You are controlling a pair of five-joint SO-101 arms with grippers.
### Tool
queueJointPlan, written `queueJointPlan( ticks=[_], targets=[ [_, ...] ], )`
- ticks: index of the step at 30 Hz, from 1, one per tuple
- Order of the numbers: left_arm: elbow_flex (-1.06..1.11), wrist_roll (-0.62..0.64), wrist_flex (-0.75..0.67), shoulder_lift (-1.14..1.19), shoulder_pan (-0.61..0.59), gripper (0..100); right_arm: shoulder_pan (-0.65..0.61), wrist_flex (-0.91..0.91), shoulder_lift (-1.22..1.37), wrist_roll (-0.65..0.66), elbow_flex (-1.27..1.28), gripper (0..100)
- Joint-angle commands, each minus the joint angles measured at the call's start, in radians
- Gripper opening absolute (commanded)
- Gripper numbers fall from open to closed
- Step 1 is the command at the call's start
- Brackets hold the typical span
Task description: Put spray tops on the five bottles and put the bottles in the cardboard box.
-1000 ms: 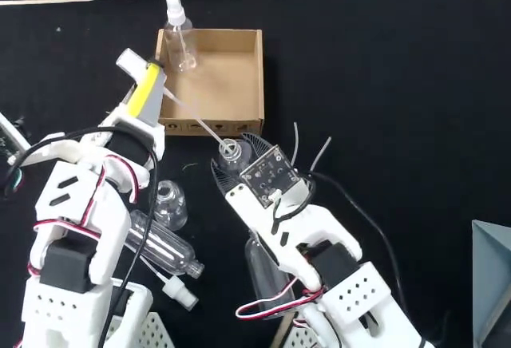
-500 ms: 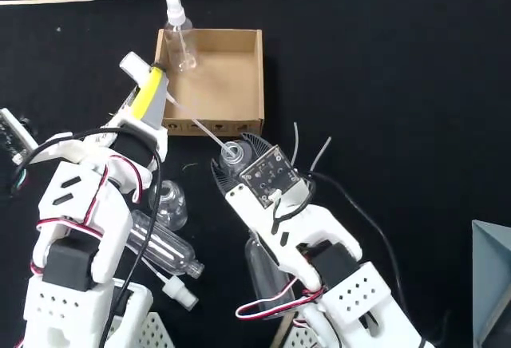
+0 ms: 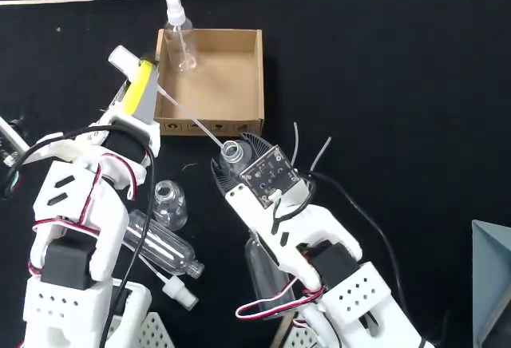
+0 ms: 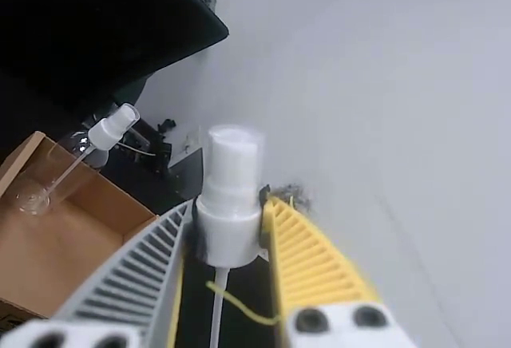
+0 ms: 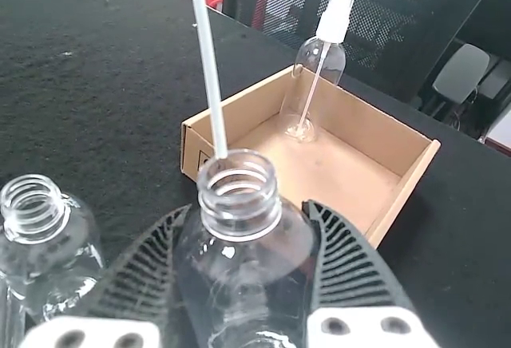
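On my screens one capped bottle (image 3: 180, 45) stands upright in the far-left corner of the cardboard box (image 3: 257, 77), with its white sprayer on. The left gripper (image 4: 228, 219) pinches a tilted white spray top (image 4: 230, 180). Its dip tube (image 5: 206, 61) slants down to the rim of the open bottle (image 5: 238, 196), which the right gripper (image 5: 247, 220) holds upright just in front of the box. A second open bottle (image 3: 169, 204) stands nearby, with a sideways bottle (image 3: 164, 248) beside it and a loose spray top (image 3: 177, 292) by that one's neck.

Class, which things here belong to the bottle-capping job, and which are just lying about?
Job: cardboard box; capped bottle; held spray top; held bottle; open bottle; lying bottle; loose spray top.
Lying about: grey object at right edge.
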Motion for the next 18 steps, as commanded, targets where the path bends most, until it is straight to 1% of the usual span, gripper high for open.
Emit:
queueJointPlan(
  ticks=[1,7,11,18],
  targets=[
    [-0.013,-0.017,-0.021,-0.020,0.002,3,-0.025,-0.031,-0.030,0.009,-0.005,9.6],
    [0.013,-0.018,-0.023,-0.020,0.073,3,-0.025,-0.031,-0.030,0.009,-0.005,9.6],
    [0.033,-0.086,-0.028,-0.020,0.120,3,-0.025,-0.031,-0.030,0.009,-0.005,9.6],
    [0.051,-0.158,-0.025,-0.020,0.196,3,-0.025,-0.031,-0.030,0.009,-0.005,9.6]
  ],
)
